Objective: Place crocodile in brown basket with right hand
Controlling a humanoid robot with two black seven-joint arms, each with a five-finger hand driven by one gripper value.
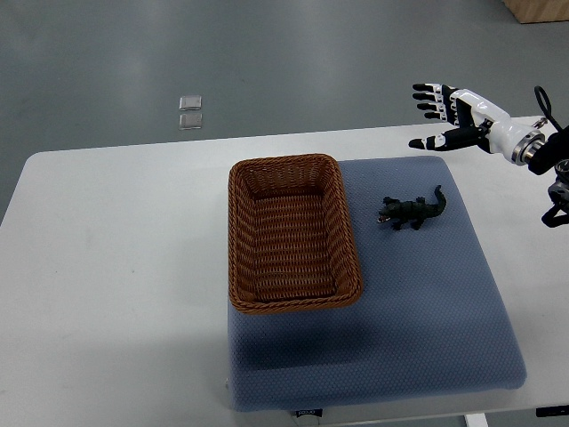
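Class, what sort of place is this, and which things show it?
Probably a robotics lab: a white table with a blue mat, a brown basket and toy crocodile laid out, and the right robot hand open above.

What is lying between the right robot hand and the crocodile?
No object, as the top view shows: only a strip of white table and bare blue mat separate the open right robot hand from the crocodile.
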